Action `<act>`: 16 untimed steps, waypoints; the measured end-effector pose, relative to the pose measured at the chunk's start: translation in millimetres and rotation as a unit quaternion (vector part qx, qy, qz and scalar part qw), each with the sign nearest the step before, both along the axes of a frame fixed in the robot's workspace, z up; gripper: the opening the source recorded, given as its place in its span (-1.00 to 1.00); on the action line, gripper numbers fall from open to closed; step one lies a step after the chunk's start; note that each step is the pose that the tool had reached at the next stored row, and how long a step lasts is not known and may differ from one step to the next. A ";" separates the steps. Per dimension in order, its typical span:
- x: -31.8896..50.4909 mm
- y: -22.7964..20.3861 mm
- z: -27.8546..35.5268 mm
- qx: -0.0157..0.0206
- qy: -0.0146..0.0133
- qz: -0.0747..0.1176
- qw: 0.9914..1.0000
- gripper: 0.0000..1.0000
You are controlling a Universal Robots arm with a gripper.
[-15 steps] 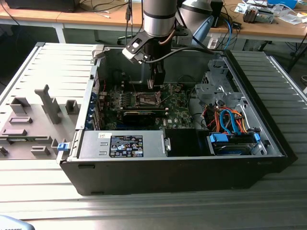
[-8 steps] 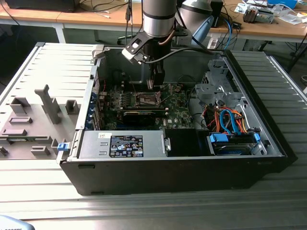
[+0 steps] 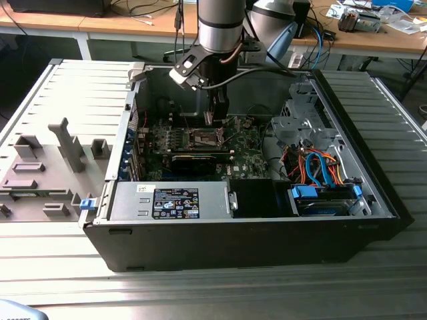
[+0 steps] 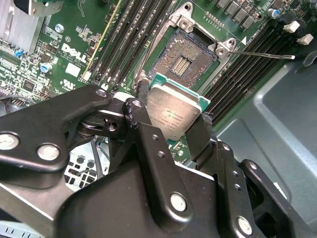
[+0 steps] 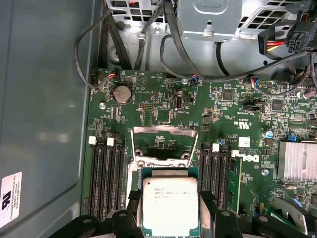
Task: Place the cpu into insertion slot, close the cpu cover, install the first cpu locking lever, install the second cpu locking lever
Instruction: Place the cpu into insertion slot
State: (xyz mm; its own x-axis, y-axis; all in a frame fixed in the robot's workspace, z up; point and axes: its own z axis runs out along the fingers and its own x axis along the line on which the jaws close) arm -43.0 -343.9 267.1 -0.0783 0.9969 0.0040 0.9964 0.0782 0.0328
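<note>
Gripping the cpu [image 5: 170,204] by two opposite edges, the tool [image 4: 173,116] is clamping it between its fingers [image 4: 203,134], with the silvery lid facing both wrist cameras. The chip is hanging just above the insertion slot [image 4: 181,57], apart from it and not yet seated. The slot's pin field is lying bare in the second wrist view. Beyond the slot, the cpu cover [image 5: 163,130] is standing raised on its hinge. One thin locking lever [image 4: 262,54] is lying out to the side, over the memory slots.

Reading the exterior view as a clock face centred on the slot, the tool is standing at twelve o'clock. The power supply [image 3: 170,200] is sitting at about six and the drive cables [image 3: 320,170] at about four, all inside the computer case [image 3: 220,250] on the slatted counter [image 3: 373,293].

Assessment: the chip is appearing light, thin and rigid, with a smooth lid that could slip under a slack hold. Its underside contacts and the slot's pins are judged fragile. The present hold on opposite edges is looking correct, as it is leaving both faces untouched. Any tilt or sideways scrape is risking bent pins.
</note>
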 end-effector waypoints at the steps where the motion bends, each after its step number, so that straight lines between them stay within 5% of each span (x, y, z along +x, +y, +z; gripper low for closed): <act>1: 0.0 0.0 -0.2 0.000 0.000 0.000 1.000 0.09; 16: 0.0 0.0 -3.9 0.000 0.000 0.000 1.000 0.09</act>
State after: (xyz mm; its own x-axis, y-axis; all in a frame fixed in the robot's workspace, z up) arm -43.1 -343.9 263.3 -0.0784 0.9969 0.0040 0.9964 0.0782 0.0328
